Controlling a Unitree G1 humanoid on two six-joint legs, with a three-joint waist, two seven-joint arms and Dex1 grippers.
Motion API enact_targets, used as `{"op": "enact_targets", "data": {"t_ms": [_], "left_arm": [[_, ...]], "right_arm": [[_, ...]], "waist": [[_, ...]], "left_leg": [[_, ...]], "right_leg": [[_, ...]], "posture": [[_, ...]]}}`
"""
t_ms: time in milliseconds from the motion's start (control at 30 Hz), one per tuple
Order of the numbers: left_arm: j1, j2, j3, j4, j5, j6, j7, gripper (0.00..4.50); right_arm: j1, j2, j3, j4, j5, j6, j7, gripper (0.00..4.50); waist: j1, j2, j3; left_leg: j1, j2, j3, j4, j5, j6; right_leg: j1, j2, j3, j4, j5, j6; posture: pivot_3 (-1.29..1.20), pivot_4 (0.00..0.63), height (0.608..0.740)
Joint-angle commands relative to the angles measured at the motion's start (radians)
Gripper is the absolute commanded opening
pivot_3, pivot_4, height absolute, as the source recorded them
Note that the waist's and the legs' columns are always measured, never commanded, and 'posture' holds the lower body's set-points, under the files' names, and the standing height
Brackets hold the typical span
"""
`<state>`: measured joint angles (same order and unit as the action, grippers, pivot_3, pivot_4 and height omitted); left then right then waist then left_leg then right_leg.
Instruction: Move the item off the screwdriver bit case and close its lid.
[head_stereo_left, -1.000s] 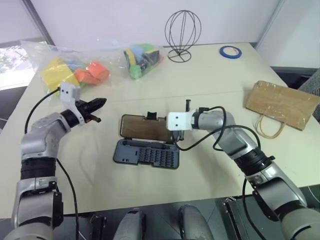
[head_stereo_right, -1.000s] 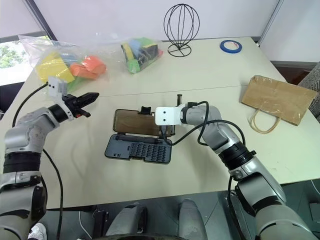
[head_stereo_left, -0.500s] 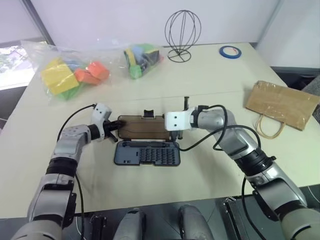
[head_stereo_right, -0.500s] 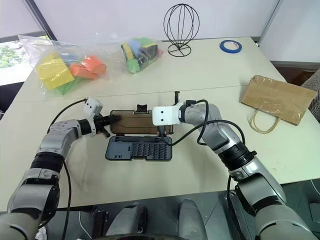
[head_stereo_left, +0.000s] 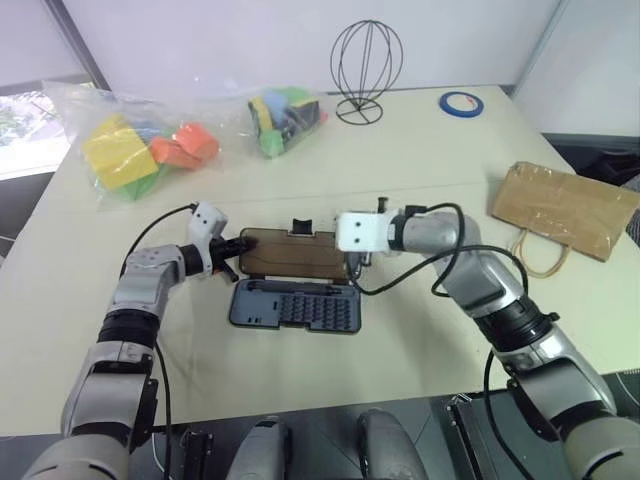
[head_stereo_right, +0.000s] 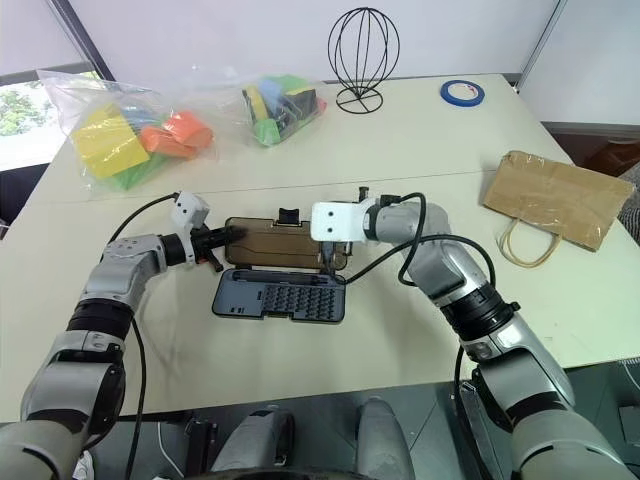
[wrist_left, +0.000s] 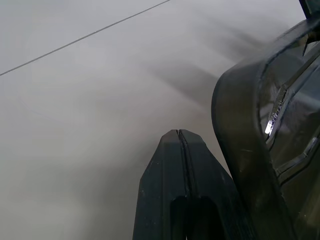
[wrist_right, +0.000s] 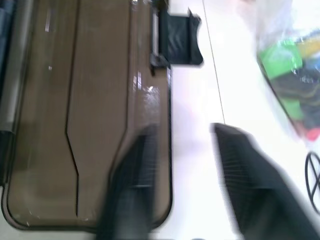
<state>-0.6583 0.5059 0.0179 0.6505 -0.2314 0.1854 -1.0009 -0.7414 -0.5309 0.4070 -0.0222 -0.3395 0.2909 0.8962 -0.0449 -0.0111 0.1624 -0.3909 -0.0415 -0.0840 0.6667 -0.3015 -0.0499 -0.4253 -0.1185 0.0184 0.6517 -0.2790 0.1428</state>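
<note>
From my head cameras, the screwdriver bit case (head_stereo_left: 294, 305) lies open at the centre of the table (head_stereo_left: 400, 150), grey base nearest me and its lid (head_stereo_left: 292, 255) laid flat beyond it toward twelve o'clock. The paper bag (head_stereo_left: 563, 209) rests well apart at three o'clock, already off the case, so I judge that only the closing is left. My left gripper (head_stereo_left: 234, 247) sits at the lid's nine o'clock end, my right gripper (head_stereo_right: 334, 256) at its three o'clock end, flanking the lid, I think, to tip it over its hinge.

My left wrist camera shows my fingers (wrist_left: 185, 190) pressed together, holding nothing, just beside the lid's rounded corner (wrist_left: 240, 150), perhaps to nudge under it.

My right wrist camera shows my fingers (wrist_right: 131, 185) spread apart and empty, one over the lid's edge (wrist_right: 100, 100), the other over bare table; the black latch (wrist_right: 177, 39) lies ahead.
</note>
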Motion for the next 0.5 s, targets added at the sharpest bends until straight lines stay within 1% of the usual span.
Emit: {"op": "enact_targets", "data": {"t_ms": [33,133,233,300,400,500], "left_arm": [[-0.035,0.002,0.025,-0.024,-0.020,-0.006,-0.013,0.00],[-0.040,0.003,0.027,-0.024,-0.022,-0.006,-0.022,0.00],[-0.040,0.003,0.030,-0.040,-0.033,0.008,-0.039,0.00],[-0.030,0.006,0.027,-0.070,-0.045,0.026,-0.062,0.00],[-0.011,0.011,0.027,-0.134,-0.076,0.068,-0.093,0.00],[0.014,0.029,0.025,-0.209,-0.097,0.113,-0.123,0.00]], "right_arm": [[0.010,-0.003,-0.057,-0.102,0.065,0.122,0.057,2.94],[-0.003,-0.011,-0.119,-0.179,0.132,0.271,0.094,2.94],[-0.053,-0.021,-0.230,-0.227,0.232,0.474,0.116,2.94],[-0.078,-0.049,-0.305,-0.264,0.310,0.586,0.140,2.94],[-0.081,-0.114,-0.380,-0.303,0.385,0.677,0.152,2.94],[-0.050,-0.169,-0.446,-0.334,0.456,0.747,0.150,2.94]], "waist": [[0.001,0.000,0.000],[0.000,0.000,0.000],[0.000,0.000,0.000],[0.003,0.000,0.000],[0.005,0.000,0.000],[0.003,0.000,0.000]], "left_leg": [[0.000,0.000,0.000,0.000,0.000,0.000],[0.000,0.000,0.000,0.000,0.000,0.000],[0.000,0.000,-0.001,0.000,0.000,0.000],[0.000,0.000,-0.001,0.000,0.000,0.000],[-0.001,0.000,-0.001,0.000,0.000,0.000],[-0.001,0.000,-0.001,0.000,0.000,0.000]], "right_leg": [[0.000,0.000,0.000,0.000,0.000,0.000],[0.000,0.000,0.000,0.000,0.000,0.000],[0.000,0.000,0.000,0.000,0.000,0.000],[0.000,0.000,0.000,0.000,0.000,0.000],[0.000,0.000,-0.001,0.000,0.000,0.000],[0.000,0.000,0.000,0.000,0.000,0.000]], "posture": [[0.00,0.150,0.740],[0.00,0.150,0.740],[0.00,0.150,0.740],[0.00,0.150,0.740],[0.00,0.150,0.740],[0.00,0.150,0.740]]}}
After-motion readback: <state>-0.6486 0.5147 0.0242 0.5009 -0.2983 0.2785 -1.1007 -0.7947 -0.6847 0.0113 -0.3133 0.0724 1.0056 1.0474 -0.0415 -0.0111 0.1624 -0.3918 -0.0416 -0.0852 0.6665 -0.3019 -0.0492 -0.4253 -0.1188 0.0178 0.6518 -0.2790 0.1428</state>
